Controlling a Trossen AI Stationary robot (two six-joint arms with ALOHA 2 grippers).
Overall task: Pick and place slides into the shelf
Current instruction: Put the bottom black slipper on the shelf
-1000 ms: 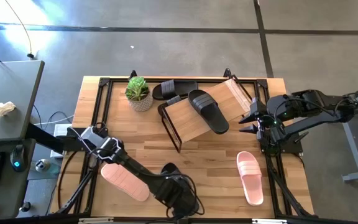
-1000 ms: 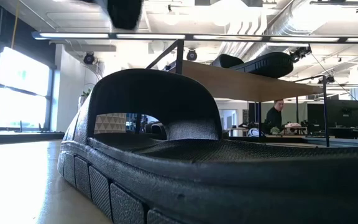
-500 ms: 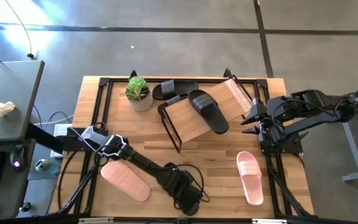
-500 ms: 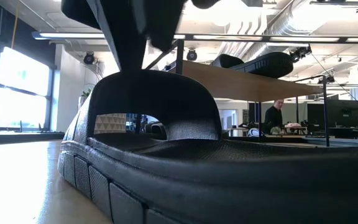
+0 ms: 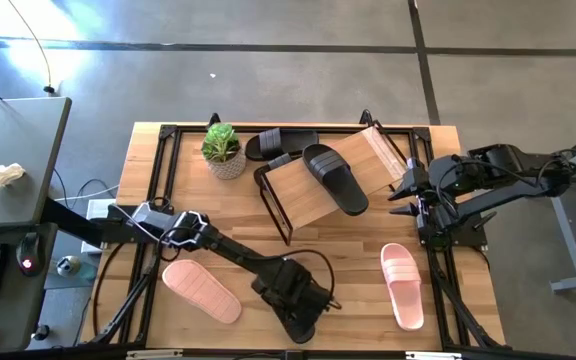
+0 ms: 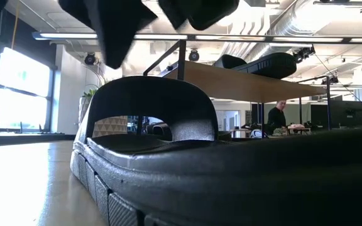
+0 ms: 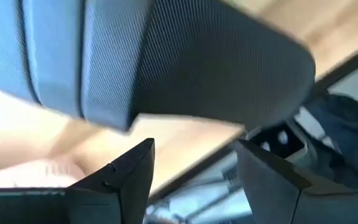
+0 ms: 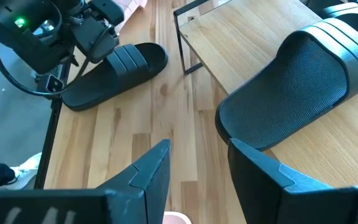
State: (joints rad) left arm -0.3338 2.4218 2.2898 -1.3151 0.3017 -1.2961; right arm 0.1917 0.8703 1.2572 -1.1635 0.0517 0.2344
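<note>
Left hand since opened, fingers spread, above black slide, gripping nothing; near table's front edge.

Both arms dark, matte black links; left arm with looped black cables, right arm similar; wedge-shaped black fingers.

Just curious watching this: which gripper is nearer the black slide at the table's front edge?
Left. The left gripper is right over that black slide; the right gripper waits far off beside the shelf.
</note>
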